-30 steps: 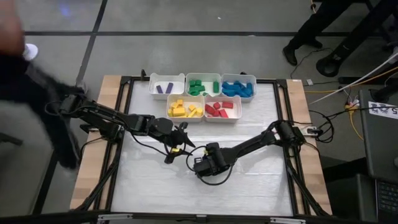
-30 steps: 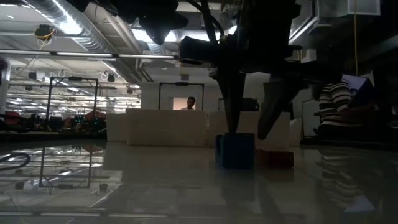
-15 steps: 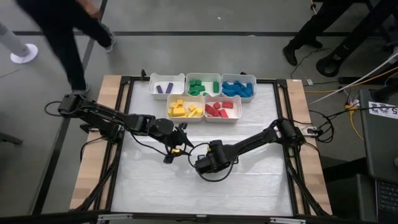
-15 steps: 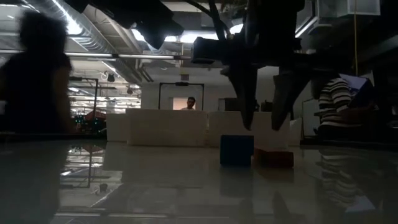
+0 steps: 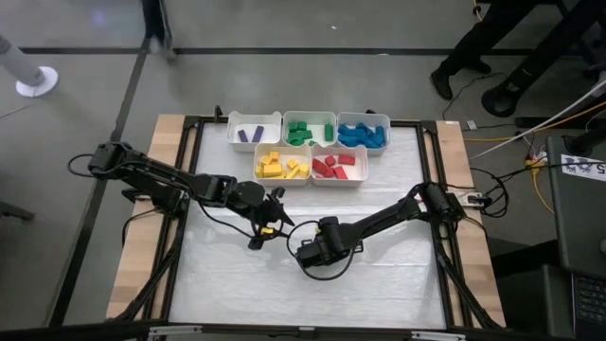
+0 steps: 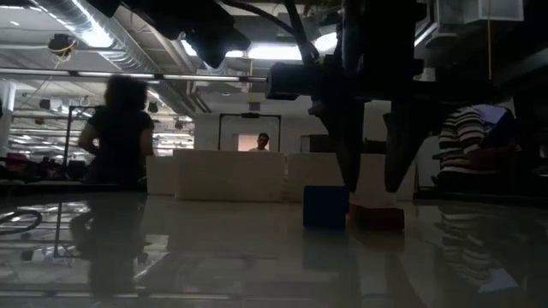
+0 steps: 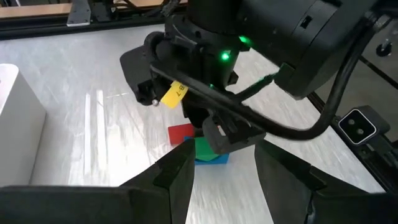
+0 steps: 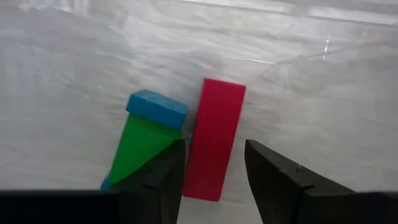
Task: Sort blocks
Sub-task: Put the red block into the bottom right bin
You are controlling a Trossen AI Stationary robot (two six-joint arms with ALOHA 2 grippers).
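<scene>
right gripper [image 8: 211, 171] open above red block [image 8: 214, 146], half hidden.

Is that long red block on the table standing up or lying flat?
Lying flat. In the right wrist view the red block rests on its long side on the table, beside a green and blue pair, with the right gripper open above it.

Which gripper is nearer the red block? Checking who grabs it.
Right. The right gripper hangs open directly over the red block; the left gripper waits off to its side.
</scene>
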